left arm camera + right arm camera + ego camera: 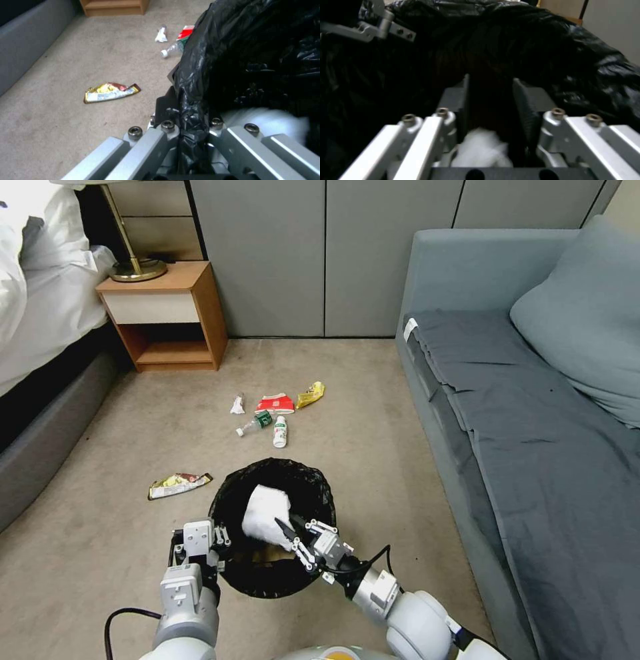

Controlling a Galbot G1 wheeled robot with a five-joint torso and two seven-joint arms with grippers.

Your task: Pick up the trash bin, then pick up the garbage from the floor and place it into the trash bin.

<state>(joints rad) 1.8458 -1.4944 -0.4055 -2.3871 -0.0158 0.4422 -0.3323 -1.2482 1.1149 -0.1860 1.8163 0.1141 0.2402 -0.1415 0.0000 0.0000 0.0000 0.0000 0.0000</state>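
Currently the left gripper (217, 540) clamps the trash bin (320, 493) rim, holding it steady; the right gripper (291, 531), fingers apart, releases a white tissue wad (265, 513) inside.

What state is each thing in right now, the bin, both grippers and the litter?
trash bin: upright, lined with a black bag, rim gripped.
left gripper: shut on the bin's rim.
right gripper: over the bin, jaws apart, tissue falling below them.
white tissue: at the bin's mouth.
shiny wrapper: on the carpet beside the bin.
two bottles: lying on the carpet.
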